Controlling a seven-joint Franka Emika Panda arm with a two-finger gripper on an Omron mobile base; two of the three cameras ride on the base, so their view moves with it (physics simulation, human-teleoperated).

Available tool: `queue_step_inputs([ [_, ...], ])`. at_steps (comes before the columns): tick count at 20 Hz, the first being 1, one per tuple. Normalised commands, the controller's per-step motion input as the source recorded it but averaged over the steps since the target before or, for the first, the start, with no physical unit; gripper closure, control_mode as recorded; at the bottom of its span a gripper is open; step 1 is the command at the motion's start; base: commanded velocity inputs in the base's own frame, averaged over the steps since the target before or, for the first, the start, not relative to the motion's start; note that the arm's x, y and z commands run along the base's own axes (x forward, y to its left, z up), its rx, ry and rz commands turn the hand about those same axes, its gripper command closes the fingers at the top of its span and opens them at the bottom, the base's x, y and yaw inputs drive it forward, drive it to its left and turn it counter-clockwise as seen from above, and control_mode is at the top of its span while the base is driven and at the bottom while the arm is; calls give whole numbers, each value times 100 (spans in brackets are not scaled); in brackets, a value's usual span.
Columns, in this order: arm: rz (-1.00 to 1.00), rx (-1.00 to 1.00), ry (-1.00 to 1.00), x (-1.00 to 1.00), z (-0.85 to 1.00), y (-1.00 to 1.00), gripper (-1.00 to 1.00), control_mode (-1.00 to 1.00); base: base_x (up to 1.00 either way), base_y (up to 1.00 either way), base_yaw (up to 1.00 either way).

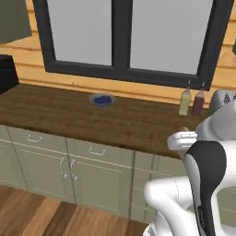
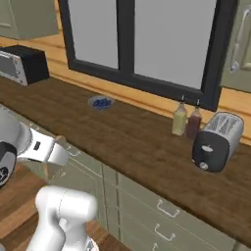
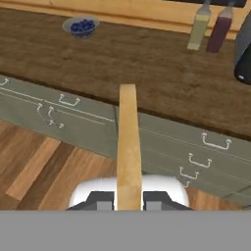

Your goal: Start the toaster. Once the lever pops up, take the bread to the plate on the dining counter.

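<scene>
The gripper [image 3: 128, 201] is closed on the bread [image 3: 128, 147], a thin beige slice seen edge-on in the hand view, standing straight out from between the two dark finger tips [image 3: 104, 202]. The jaws pinch its near end and the rest of the slice runs forward, away from them, with its far end over the front edge of the dark wood counter [image 3: 147, 68].

Ahead of the jaws and below the bread's far end is the row of pale grey-green drawers [image 3: 206, 147] with small handles, and beneath the jaws on the near side lies the wooden floor [image 3: 44, 162]. Beyond the jaws and off to the left, well apart from them, a small bowl of blueberries [image 3: 81, 26] sits on the counter. Beyond and to the right stand two slim bottles, a pale one [image 3: 198, 29] and a dark red one [image 3: 219, 32], just beside each other.

The toaster [image 2: 218, 139] is farther right than the bottles, well apart from the jaws; in the right base view it sits on the counter just beside the dark bottle, its black end face with the round white knob [image 2: 204, 165] turned toward the counter's front edge. Its slots are too small to make out. In the right base view the bread [image 2: 48, 170] shows as a beige sliver hanging below the arm's wrist, in front of the cabinets.

At the counter's far left end, a black appliance [image 2: 22, 63] stands against the wall, well away from the jaws.
</scene>
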Motion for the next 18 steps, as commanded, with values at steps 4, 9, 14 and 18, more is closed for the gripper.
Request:
queue_step_inputs([
  [4,0,0,0,0,0,0,100,100,-31,25,100],
  [9,0,0,0,0,0,0,100,100,-28,17,100],
  [14,0,0,0,0,0,0,100,100,-26,13,100],
  [18,0,0,0,0,0,0,100,100,-26,12,100],
])
